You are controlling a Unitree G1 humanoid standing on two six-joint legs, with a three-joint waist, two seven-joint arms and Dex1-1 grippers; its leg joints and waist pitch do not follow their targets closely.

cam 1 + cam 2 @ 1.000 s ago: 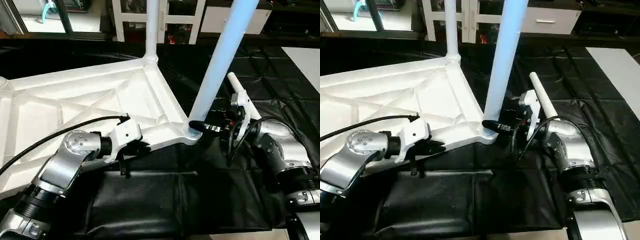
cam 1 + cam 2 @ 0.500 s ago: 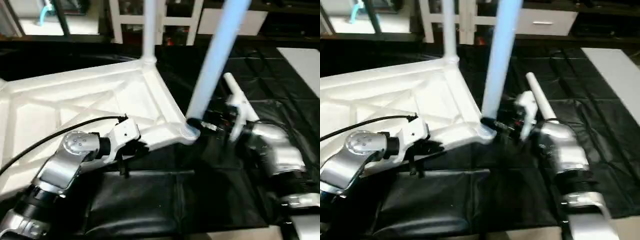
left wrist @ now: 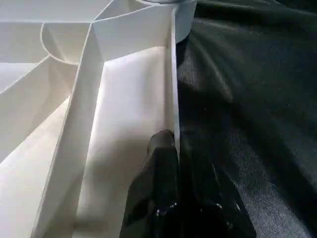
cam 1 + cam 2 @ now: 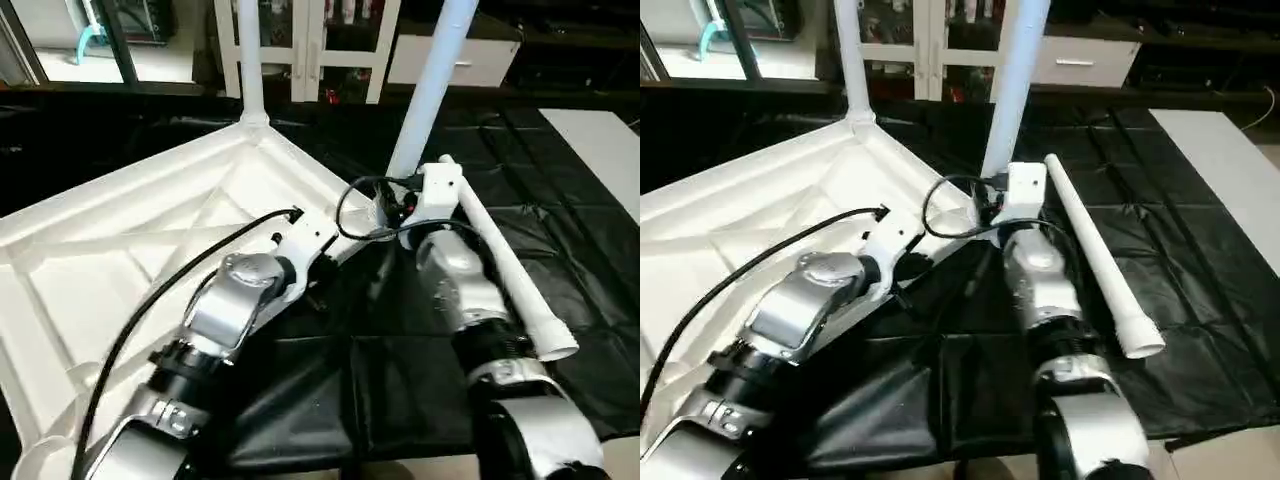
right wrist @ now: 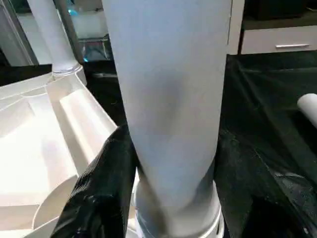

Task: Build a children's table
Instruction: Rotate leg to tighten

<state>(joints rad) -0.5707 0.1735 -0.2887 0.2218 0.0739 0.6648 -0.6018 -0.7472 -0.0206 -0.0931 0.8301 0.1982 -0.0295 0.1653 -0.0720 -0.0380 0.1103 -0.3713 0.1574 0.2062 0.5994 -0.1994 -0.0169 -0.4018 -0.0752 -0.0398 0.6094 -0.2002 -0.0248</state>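
Table top (image 4: 120, 250) lies underside up on black sheet (image 4: 560, 230). Two legs stand in its corner sockets: far leg (image 4: 250, 60), near leg (image 5: 171, 99). Loose leg (image 4: 505, 265) lies on sheet, just beside near-leg corner.

Right gripper (image 5: 166, 163) closed, fingers around near leg's base. Left gripper (image 3: 171, 148) pinched closed on top's edge rib.

Risk: near leg looks tilted; twisting it could cross-seat it, or top could slide if rib grip slips.

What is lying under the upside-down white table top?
Under the table top lies black sheeting, which shows around its edges. The part of the sheeting directly beneath the top is covered.
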